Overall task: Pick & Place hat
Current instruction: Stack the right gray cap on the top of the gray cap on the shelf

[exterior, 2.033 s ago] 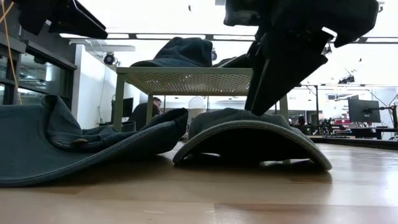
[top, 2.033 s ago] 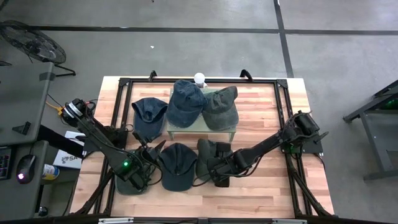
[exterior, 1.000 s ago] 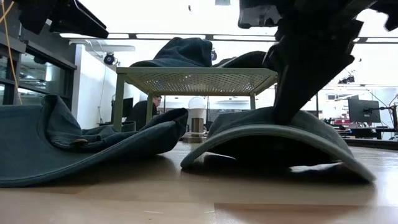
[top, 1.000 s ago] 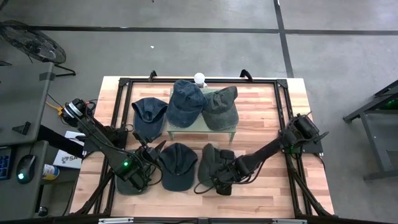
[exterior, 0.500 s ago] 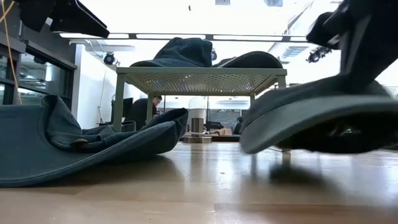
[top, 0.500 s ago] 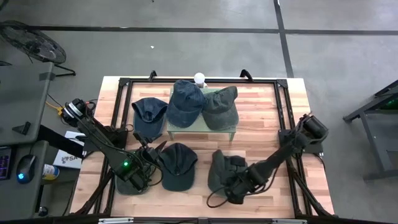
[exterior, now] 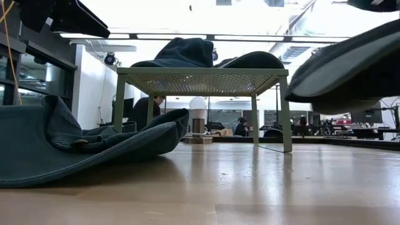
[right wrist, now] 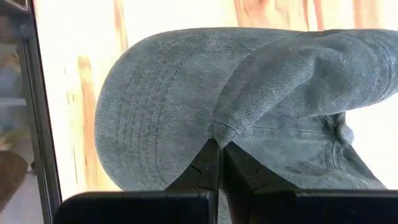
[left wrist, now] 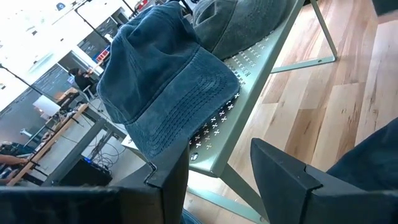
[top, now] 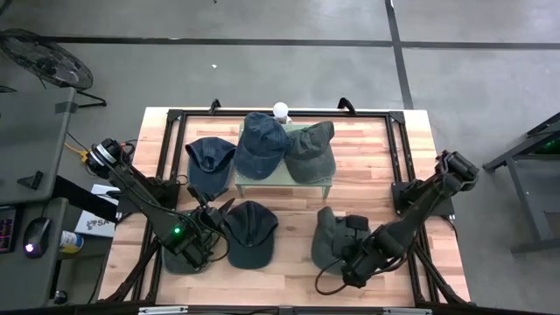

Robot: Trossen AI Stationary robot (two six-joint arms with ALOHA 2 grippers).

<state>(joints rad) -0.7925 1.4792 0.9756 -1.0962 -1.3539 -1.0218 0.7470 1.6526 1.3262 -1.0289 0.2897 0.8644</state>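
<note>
From above, the right hand grips a grey-green cap over the bench; the left hand, fingers parted, waits beside a dark blue cap. Low down, the cap hangs clear, evidently for carrying. The right wrist camera shows its fingers pinching a fold.

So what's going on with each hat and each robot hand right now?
Grey-green hat: pinched in the right hand, lifted off the table.
Right hand: shut on the grey-green hat.
Left hand: partly open, empty, held well above the table's front left.
Two hats on the rack: resting on top, side by side.
Hat by the rack: lying on the table.
Front middle hat: lying flat.
</note>
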